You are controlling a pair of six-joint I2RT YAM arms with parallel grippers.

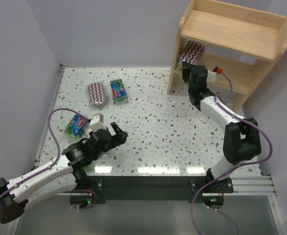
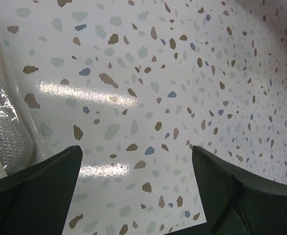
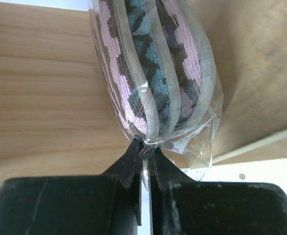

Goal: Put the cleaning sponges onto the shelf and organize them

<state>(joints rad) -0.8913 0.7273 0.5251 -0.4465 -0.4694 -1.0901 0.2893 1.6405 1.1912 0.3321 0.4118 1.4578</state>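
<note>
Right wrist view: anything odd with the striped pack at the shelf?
Yes. The right gripper is shut only on the crimped wrapper end of the striped pack, not on its body. The pack is lying roughly flat at the lower tier of the shelf, not up on edge. The pinch looks thin and might slip.

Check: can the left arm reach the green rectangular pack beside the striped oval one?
Probably yes: the left tool is open and empty, and only bare speckled tabletop lies between it and the green rectangular pack.
</note>
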